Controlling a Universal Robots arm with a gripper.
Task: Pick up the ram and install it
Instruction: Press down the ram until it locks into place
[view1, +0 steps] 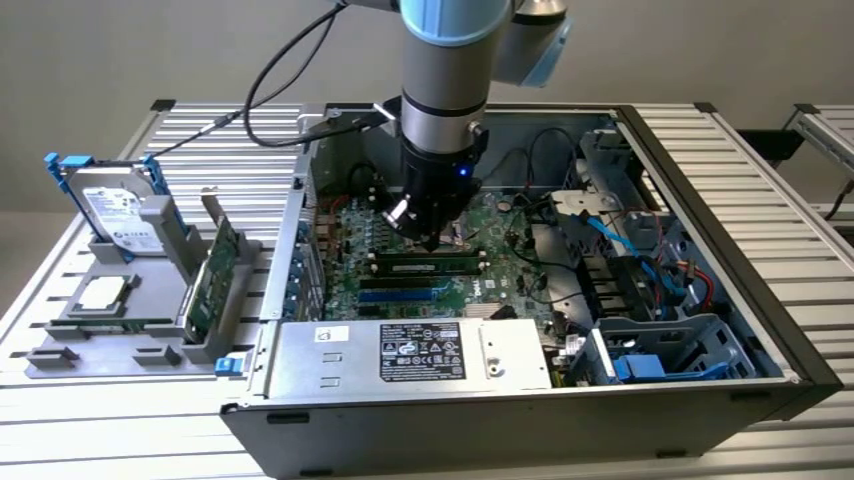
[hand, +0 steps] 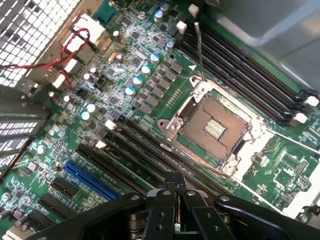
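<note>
End effector closed over the memory slots

On the exterior view's left I see the expansion card (view1: 211, 282) standing in its holder. Further right, my end effector (view1: 430, 240), fingers pressed together, hovers just above the ram (view1: 427, 267) seated in the motherboard (view1: 350, 272).

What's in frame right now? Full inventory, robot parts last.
Open black desktop computer case: one, on the slatted table.
Green motherboard: one, inside the case.
Long narrow green ram stick with black chips: one, lying in a slot directly under the tool.
Silver metal processor socket: one, open, on the board.
Silver power supply box: one, at the case's near edge.
Grey plastic parts holder: one, at the exterior view's left.
Silver hard drive: one, upright in the holder.
Green expansion card: one, upright in the holder.
Silver-and-blue robot arm: one, reaching down into the case.
Black tool: one, shut, just above the slots.
</note>
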